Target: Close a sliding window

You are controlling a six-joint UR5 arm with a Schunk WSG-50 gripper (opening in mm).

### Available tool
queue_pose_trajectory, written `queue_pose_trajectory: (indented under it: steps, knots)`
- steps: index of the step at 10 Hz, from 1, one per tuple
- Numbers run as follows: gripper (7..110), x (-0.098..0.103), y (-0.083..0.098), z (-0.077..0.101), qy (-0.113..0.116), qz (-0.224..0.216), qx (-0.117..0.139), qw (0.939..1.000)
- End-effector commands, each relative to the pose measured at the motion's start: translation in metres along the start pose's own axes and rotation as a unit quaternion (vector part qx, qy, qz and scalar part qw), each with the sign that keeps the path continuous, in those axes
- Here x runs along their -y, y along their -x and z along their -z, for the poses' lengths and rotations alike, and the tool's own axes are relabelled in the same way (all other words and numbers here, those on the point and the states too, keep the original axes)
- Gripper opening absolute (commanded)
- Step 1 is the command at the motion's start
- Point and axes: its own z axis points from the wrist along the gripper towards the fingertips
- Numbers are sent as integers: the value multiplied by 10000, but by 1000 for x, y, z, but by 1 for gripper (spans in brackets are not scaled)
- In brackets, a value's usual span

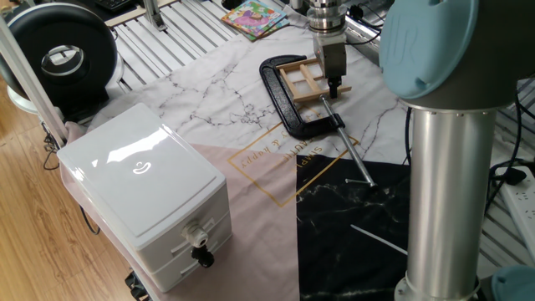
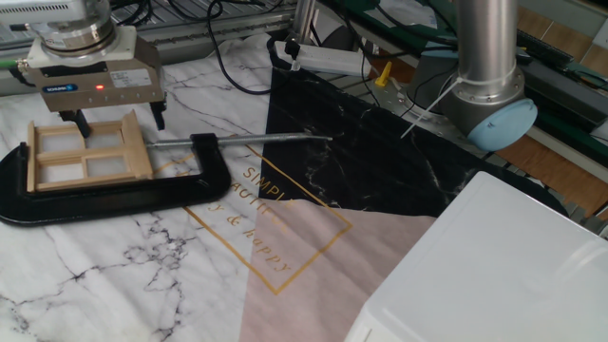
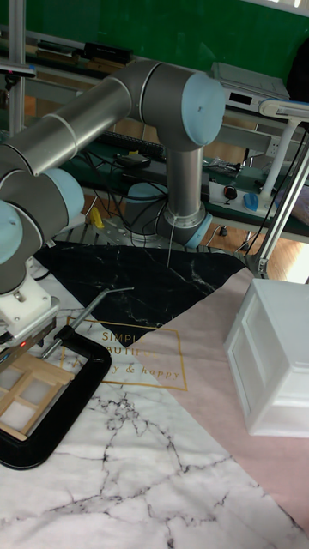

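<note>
The sliding window (image 2: 85, 157) is a small light-wood frame with thin bars, lying flat inside the jaws of a black C-clamp (image 2: 114, 198). My gripper (image 2: 119, 119) stands open at the window's far edge. One finger (image 2: 81, 123) is behind the frame's middle and the other finger (image 2: 157, 116) is just past its right end. From the opposite side, the gripper (image 1: 334, 84) hangs over the right part of the window (image 1: 303, 79). The tall view shows the window (image 3: 26, 390) at the lower left, under the wrist.
The clamp's long screw rod (image 2: 275, 140) points away from the window across the mat. A white drawer box (image 1: 142, 184) stands at the near left, a black round fan (image 1: 63, 54) behind it. A colourful booklet (image 1: 255, 17) lies beyond the clamp. The arm's base column (image 1: 447, 192) rises at right.
</note>
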Motion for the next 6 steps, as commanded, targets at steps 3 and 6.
queue_pose_trajectory:
  steps: [3, 6]
  knots:
    - [88, 4, 4, 1, -89, 42, 87, 9999]
    - [88, 1, 4, 5, -42, 45, 73, 10000]
